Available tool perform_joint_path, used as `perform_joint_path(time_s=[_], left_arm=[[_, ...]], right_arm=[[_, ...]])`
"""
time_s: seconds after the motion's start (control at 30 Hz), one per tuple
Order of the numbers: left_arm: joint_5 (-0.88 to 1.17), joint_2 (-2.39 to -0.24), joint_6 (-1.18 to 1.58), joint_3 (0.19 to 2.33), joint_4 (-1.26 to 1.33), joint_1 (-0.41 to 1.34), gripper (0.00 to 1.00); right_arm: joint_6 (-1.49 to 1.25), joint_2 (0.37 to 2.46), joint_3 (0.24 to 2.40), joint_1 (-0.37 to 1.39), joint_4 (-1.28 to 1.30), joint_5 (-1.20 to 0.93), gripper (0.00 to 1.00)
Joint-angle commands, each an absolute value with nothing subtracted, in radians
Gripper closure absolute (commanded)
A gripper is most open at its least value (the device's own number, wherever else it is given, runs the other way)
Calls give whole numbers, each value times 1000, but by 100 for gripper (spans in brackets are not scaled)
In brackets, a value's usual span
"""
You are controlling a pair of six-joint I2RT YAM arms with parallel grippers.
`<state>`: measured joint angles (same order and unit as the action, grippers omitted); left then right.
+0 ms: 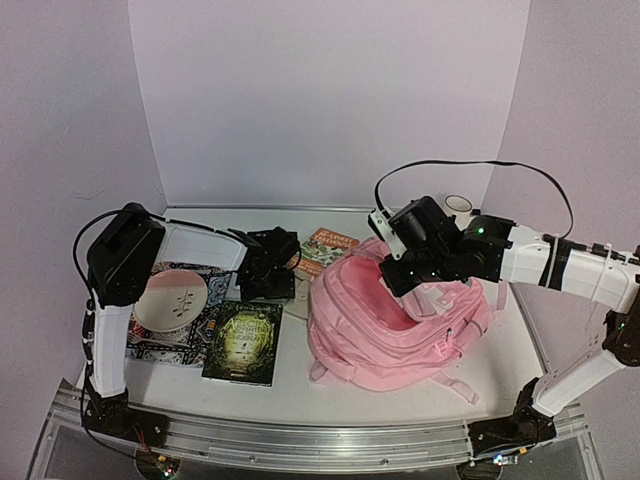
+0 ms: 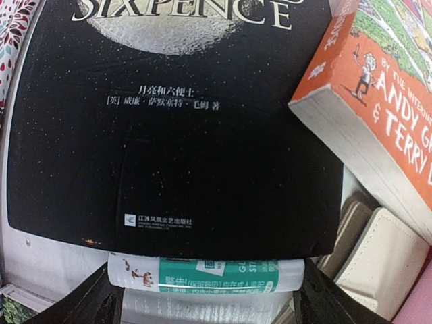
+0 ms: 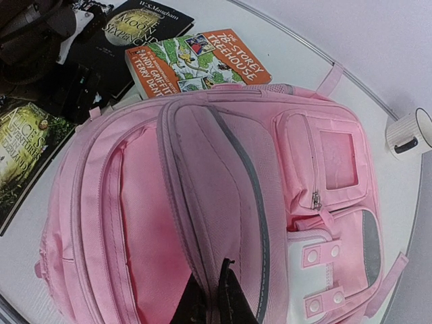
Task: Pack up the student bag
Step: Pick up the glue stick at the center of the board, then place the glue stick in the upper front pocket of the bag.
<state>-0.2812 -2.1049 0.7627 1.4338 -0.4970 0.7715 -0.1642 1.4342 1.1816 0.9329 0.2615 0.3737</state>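
the student bag (image 1: 385,330) lay on its back on the right half of the surface (image 1: 300,400), front pockets up, its main compartment gaping open. the right pincer (image 3: 214,297) was pressed together on the rim of the bag's front panel, holding that fold of pink fabric up above the opening. left of the bag, toward the middle of the surface, the left pincer (image 2: 208,293) hung low with its 2 fingers (image 2: 94,304) spread wide, 1 at each end of a white and green glue stick (image 2: 202,275) lying crosswise between them; i could not tell whether the pads touched it. the glue stick sat against the bottom edge of a black book (image 2: 169,169), with an orange book (image 2: 378,88) at that book's side. a green book (image 1: 243,342) lay nearer the front edge, and a plate (image 1: 170,300) rested on a patterned cloth (image 1: 160,345) toward the left edge. a white mug (image 1: 458,204) stood in the far right corner.
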Motion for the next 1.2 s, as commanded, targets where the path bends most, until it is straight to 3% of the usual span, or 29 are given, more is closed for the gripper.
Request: perform_joint_path(time_s=[0.0,0.47,0.87,1.17], left_arm=[[-278,-2012,756,1379,-526,765,27],[-274,-1748,624,1253,-417,846,26],[-245,-1522,356,1036,51,1009,24],[-212,-1567,116,1047,223,1122,22]], right_arm=[[-154,1411,1198,936,202,401,100],[-146,1419,1232,937,199,358,100],[-131,1413,1261,936,198,312,100],[-127,1414,1282,937,198,285,100]])
